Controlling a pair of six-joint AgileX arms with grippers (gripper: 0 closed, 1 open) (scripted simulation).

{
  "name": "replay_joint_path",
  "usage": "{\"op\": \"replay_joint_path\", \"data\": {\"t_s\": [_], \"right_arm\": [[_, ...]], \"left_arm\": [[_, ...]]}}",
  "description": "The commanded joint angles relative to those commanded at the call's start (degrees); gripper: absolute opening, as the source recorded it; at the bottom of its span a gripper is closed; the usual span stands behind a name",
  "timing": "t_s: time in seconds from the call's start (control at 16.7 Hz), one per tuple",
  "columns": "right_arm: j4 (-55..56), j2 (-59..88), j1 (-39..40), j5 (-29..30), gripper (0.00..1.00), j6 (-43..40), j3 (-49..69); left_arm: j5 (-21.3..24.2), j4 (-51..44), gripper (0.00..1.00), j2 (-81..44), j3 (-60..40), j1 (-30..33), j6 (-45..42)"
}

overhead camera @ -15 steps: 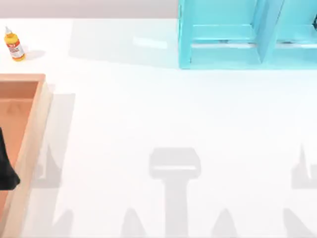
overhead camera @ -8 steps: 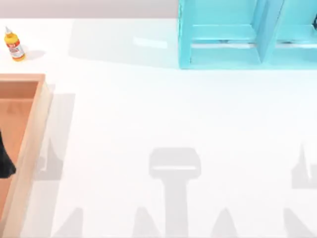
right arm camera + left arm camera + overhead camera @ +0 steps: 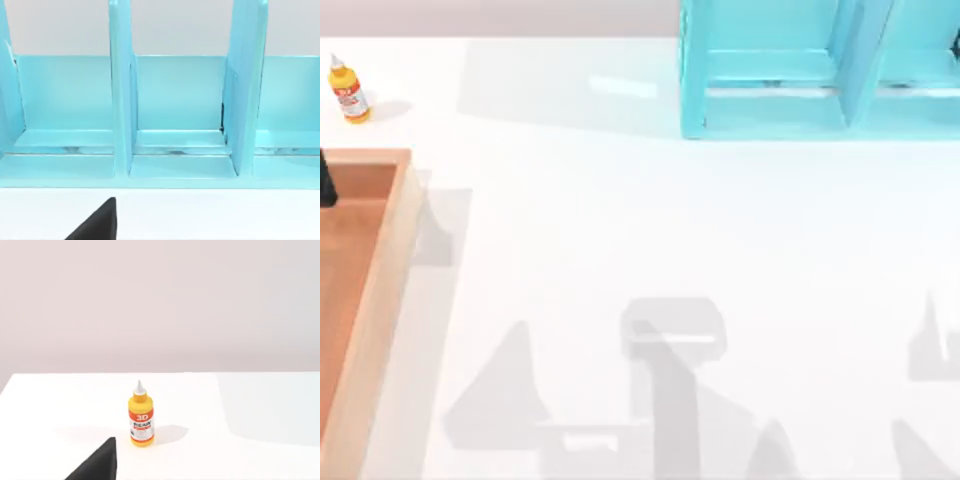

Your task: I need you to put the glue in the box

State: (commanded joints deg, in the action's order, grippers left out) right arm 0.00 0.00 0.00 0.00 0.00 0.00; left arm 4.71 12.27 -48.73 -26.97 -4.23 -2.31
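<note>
Left gripper in the top view: a dark sliver at the picture's left edge, over the far end of the box; whether its fingers are open or closed can't be told. Glue stands upright on the bare table at far left, just beyond the box's far rim and apart from it, nozzle up. Blue shelf sits far right, well apart from both. Left wrist view: glue upright and near centre, label facing the camera, shadow falling to one side; a dark finger tip shows at the lower edge, short of the bottle, no contact. Right wrist view: shelf compartments face on, w/ one dark finger tip at the lower edge; right arm looks parked, finger state can't be told. Step in hand, judged: approach to the glue, nothing grasped yet. To do it well: keep bottle centred in the wrist view, come in w/ fingers spread wider than the body, close on the label band, not the narrow nozzle. Bottle is tall and slim, so a glancing finger may tip it; approach level and slow, then lift clear of the rim before crossing into the box.
</note>
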Motion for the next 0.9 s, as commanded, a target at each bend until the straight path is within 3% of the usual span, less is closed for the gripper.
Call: {"op": "replay_joint_path", "data": {"t_s": [0.54, 0.9], "right_arm": [[0.0, 0.0, 0.0, 0.0, 1.0, 0.0, 0.0], [0.0, 0.0, 0.0, 0.0, 1.0, 0.0, 0.0]], "left_arm": [[4.6, 12.3, 1.0, -51.9, -27.0, -4.2, -2.2], [6.3, 16.4, 1.0, -71.2, -36.0, -5.6, -3.1]]}}
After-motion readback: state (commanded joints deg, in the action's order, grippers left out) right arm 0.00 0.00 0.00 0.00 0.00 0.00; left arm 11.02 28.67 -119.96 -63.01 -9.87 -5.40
